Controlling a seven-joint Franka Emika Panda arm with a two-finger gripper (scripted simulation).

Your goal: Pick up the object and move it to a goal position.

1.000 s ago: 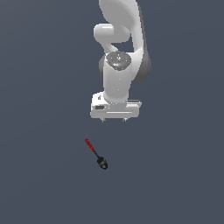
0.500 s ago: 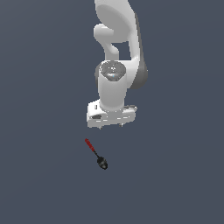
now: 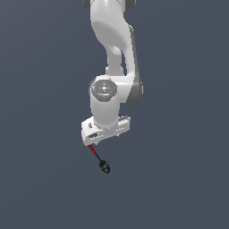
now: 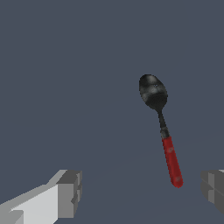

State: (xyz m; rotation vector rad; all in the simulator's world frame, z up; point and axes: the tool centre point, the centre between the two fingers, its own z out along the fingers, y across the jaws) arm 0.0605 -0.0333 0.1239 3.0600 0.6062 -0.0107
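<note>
The hand (image 3: pixel 106 133) hides the spoon's (image 3: pixel 100 159) red handle end; its head points toward 5 o'clock. Fingers (image 4: pixel 69 194) spread wide, gripping nothing.

Even, flat simulator light on dark grey ground; no cast shadows, coarse pixelated edges, no glare.
</note>
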